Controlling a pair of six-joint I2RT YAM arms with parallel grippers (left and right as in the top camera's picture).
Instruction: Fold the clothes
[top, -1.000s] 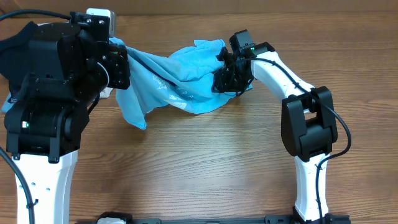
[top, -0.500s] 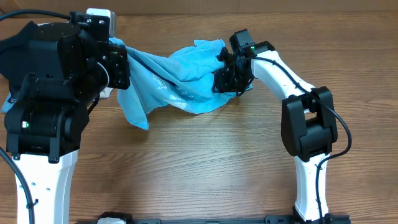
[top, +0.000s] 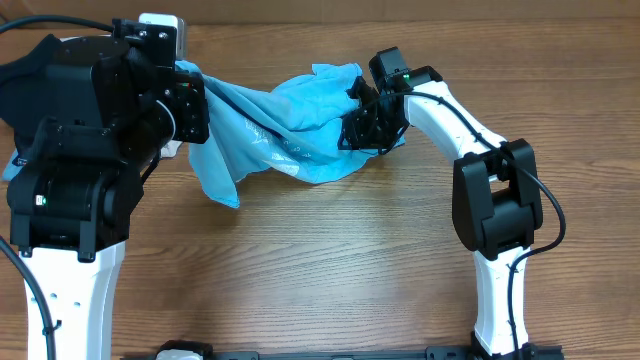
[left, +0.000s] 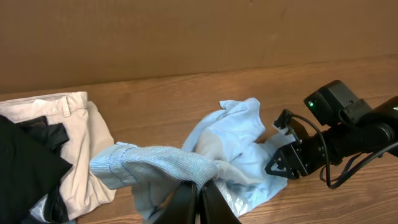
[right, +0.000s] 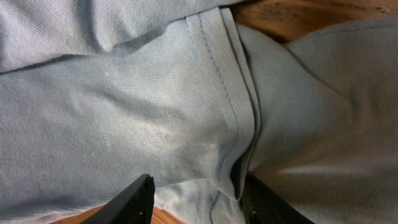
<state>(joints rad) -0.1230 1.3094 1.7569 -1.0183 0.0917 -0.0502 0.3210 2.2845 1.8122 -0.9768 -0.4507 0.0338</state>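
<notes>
The blue T-shirt (top: 290, 130) lies bunched on the far side of the counter (top: 330, 260). The left claw (left: 199, 196) pinches its raised edge. The right claw (right: 198, 190) stands half spread over a seam.

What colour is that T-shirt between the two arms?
The T-shirt is light sky blue with small white print; the overhead view shows it best.

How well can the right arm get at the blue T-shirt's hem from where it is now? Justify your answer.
Probably yes. The right gripper sits right over the T-shirt, jaws apart on either side of the stitched hem, with nothing in between. The left gripper pinches the other end.
</notes>
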